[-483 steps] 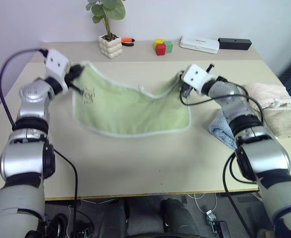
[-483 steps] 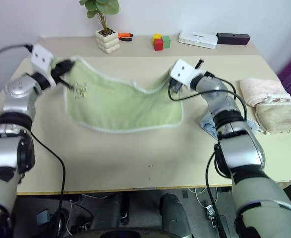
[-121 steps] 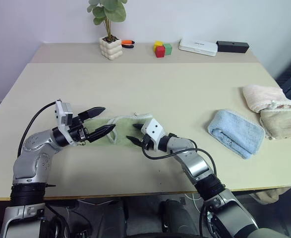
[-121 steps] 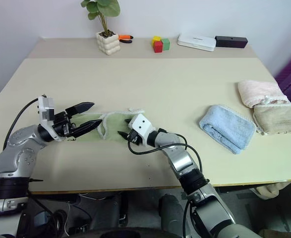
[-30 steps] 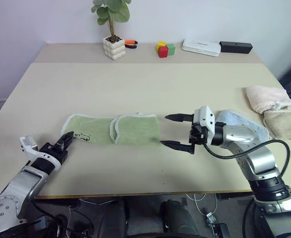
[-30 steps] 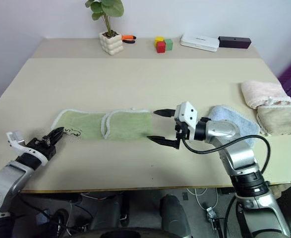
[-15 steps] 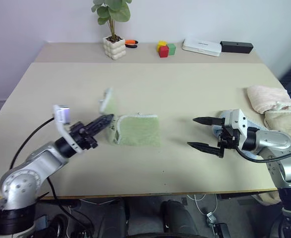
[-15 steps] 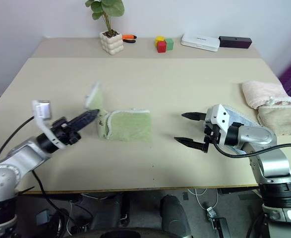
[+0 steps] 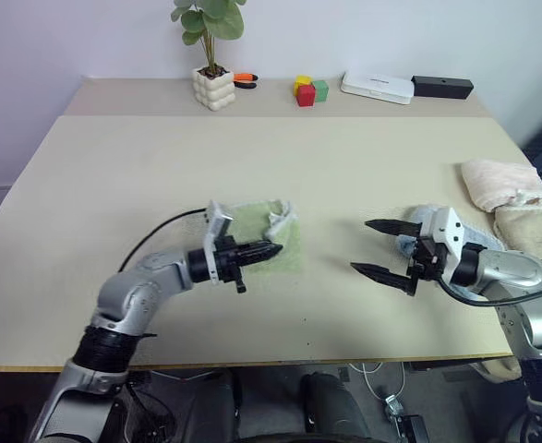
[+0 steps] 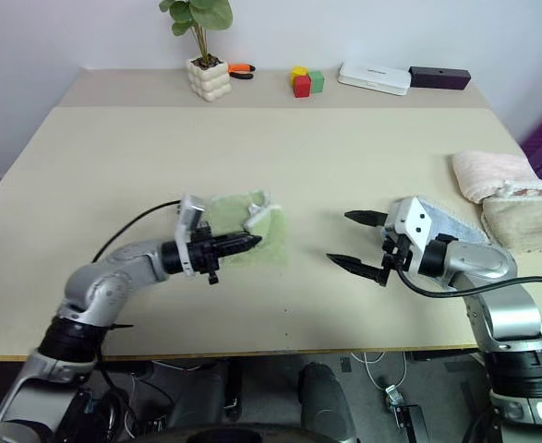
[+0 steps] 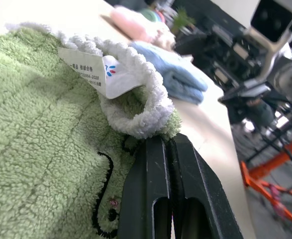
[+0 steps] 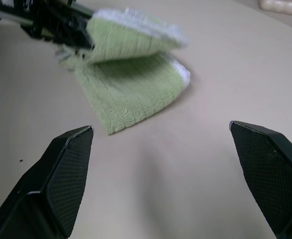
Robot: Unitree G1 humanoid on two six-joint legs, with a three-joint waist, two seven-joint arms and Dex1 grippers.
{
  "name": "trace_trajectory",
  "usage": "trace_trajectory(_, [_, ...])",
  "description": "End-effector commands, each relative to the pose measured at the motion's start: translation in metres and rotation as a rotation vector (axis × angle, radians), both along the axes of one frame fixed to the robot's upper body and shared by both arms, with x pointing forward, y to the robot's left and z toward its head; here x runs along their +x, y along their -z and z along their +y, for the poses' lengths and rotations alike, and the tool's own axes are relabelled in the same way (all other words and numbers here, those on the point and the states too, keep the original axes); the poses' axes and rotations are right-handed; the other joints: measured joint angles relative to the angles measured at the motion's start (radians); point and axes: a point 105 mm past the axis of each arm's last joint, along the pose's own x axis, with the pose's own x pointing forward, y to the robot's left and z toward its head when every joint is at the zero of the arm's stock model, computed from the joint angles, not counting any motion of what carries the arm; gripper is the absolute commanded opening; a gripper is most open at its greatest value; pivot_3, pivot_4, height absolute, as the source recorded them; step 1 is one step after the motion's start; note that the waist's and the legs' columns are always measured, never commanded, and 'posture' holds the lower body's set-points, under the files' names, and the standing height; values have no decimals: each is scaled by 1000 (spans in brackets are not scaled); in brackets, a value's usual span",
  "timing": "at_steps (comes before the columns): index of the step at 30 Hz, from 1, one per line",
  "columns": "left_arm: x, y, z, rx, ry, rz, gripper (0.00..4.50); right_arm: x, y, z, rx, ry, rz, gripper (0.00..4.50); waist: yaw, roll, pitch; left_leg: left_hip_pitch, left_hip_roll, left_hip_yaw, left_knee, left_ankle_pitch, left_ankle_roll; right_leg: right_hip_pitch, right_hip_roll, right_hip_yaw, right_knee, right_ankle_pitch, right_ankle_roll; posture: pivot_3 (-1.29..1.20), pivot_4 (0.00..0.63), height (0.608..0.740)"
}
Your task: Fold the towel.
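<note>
The risk we see is the carried flap of the light green terry-cloth towel with white stitched edging [image 9: 269, 238] slipping or landing crooked, since only its bunched rim is pinched and it hangs loosely over the layer lying mid-tabletop [image 9: 344, 166]. Our left gripper [image 9: 272, 248] is clamped tight on that edge, beside the white tag [image 11: 93, 73]. Our right gripper [image 9: 381, 248] stands wide apart, holding nothing, well clear of the towel.
</note>
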Motion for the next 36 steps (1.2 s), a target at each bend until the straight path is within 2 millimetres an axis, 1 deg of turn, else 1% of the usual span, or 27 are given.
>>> trace_trajectory(1, [-3, 7, -8, 43, 40, -23, 44, -2, -16, -1, 3, 6, -70, 4500, 0, 0, 0, 0, 0, 0, 0, 0, 0, 0, 0, 0, 0, 0, 0, 0, 150, 735])
trace_trajectory(3, [-1, 17, -8, 88, 26, -9, 44, -3, -16, 0, 5, 7, -72, 4500, 1, 0, 0, 0, 0, 0, 0, 0, 0, 0, 0, 0, 0, 0, 0, 0, 150, 735])
trace_trajectory(6, [3, 19, -8, 84, 8, 6, 44, -3, -15, 1, 5, 11, -73, 4500, 1, 0, 0, 0, 0, 0, 1, 0, 0, 0, 0, 0, 0, 0, 0, 0, 150, 735])
trace_trajectory(9, [11, 17, -8, 47, -42, 36, 775, -3, -15, 0, 3, 15, -73, 4500, 3, 0, 0, 0, 0, -1, 1, 0, 0, 1, 0, 0, 0, 0, 0, 0, 150, 735])
trace_trajectory(10, [13, 15, -9, 40, -55, 22, 1351, -2, -14, 0, 2, 16, -73, 4500, 2, 0, 0, 0, 0, -1, 1, 0, 0, 1, 0, 0, 0, 0, 0, 0, 150, 735])
trace_trajectory(12, [15, 13, -9, 29, -70, 9, 2318, -1, -14, 1, 3, 15, -73, 4500, 1, 0, 0, 0, 0, -1, 1, 0, 0, 1, 0, 0, 0, 0, 1, 0, 150, 735])
trace_trajectory(14, [13, 10, -11, 14, -62, 3, 3307, 0, -15, 3, 7, 11, -75, 4500, 1, 0, 0, 0, 0, -1, 1, 0, 0, 1, 0, 0, 0, 1, 3, 0, 150, 735])
trace_trajectory(15, [9, 7, -12, -8, -42, 3, 3796, 1, -16, 5, 12, 6, -76, 4500, 1, 0, 0, 0, 0, -1, 1, 0, 0, 1, 0, 0, 0, 1, 3, 0, 150, 735])
trace_trajectory(16, [5, 3, -12, -23, -23, -8, 4205, 2, -17, 7, 16, -1, -78, 4500, 1, 0, 0, 0, 0, -1, 1, 0, 0, 1, 0, 0, 0, 2, 3, 0, 150, 735])
trace_trajectory(17, [0, 0, -12, -31, 0, -40, 4454, 2, -19, 10, 27, -10, -82, 4500, 1, 0, 0, 0, 0, -1, 1, 0, 0, 1, 0, 0, 0, 1, 3, 0, 150, 735])
trace_trajectory(19, [-8, -11, -10, -96, 34, -46, 4454, 6, -25, 12, 60, -14, -89, 4500, -1, 0, 0, 0, 0, -1, 1, 0, 0, 1, 0, 0, 0, 1, 3, 0, 150, 735])
trace_trajectory(21, [-12, -30, -3, -197, 52, -45, 4454, 11, -30, 15, 95, -14, -92, 4500, -2, 0, 0, 0, 0, -1, 1, 0, 0, 1, 0, 0, 0, 1, 3, 0, 150, 735])
trace_trajectory(25, [-16, -51, 11, -322, 41, -22, 4454, 21, -45, 25, 218, 0, -94, 4500, 0, 0, 0, 0, 1, -1, 1, 0, 0, 1, 0, 0, 1, 2, 4, 0, 150, 735])
trace_trajectory(26, [-15, -53, 14, -329, 24, -27, 4454, 24, -50, 27, 255, 9, -92, 4500, 0, 0, 0, 0, 1, -1, 1, 0, 0, 1, 0, 0, 1, 2, 4, 0, 150, 735])
trace_trajectory(27, [-9, -55, 19, -330, -32, -41, 4454, 27, -55, 32, 298, 15, -95, 4500, 1, 0, 0, 0, 1, -1, 1, 0, 0, 1, 0, 0, 1, 2, 4, 0, 150, 735])
trace_trajectory(30, [11, -61, 40, -427, -183, 16, 4454, 27, -65, 52, 393, 20, -108, 4500, 0, 0, 0, 0, 0, -2, 1, 0, 0, 1, 0, 0, 1, 2, 5, 0, 150, 735])
trace_trajectory(31, [16, -62, 45, -443, -218, 26, 4489, 28, -66, 56, 425, 28, -99, 4245, 1, 0, 0, 0, 1, -2, 2, 0, 0, 1, 0, -1, 1, 3, 5, 0, 150, 735])
trace_trajectory(32, [28, -64, 57, -474, -321, 21, 4235, 29, -63, 65, 442, 51, -102, 3943, 0, 0, 0, 0, 1, -2, 2, 0, 0, 1, 1, -1, 1, 3, 5, 0, 150, 735])
trace_trajectory(33, [41, -60, 71, -456, -454, -9, 3921, 30, -59, 76, 481, 88, -99, 3617, 0, 0, 0, 0, 1, -2, 1, 0, 0, 1, 1, -1, 1, 3, 6, 0, 150, 735])
trace_trajectory(34, [48, -57, 80, -431, -532, -39, 3604, 33, -57, 86, 511, 131, -101, 3144, 0, 0, 0, 0, 1, -2, 1, 0, 0, 1, 1, -1, 1, 3, 7, 0, 150, 735])
trace_trajectory(35, [51, -55, 84, -411, -574, -61, 3149, 34, -56, 92, 530, 162, -103, 2693, -2, 0, 0, 0, 1, -3, 1, 0, 0, 1, 1, -1, 1, 4, 8, 0, 150, 735])
trace_trajectory(36, [52, -53, 83, -399, -590, -65, 2627, 36, -53, 96, 529, 190, -101, 2140, -2, 0, 0, 0, 1, -2, 1, 0, 0, 1, 2, -1, 1, 4, 8, 0, 150, 735])
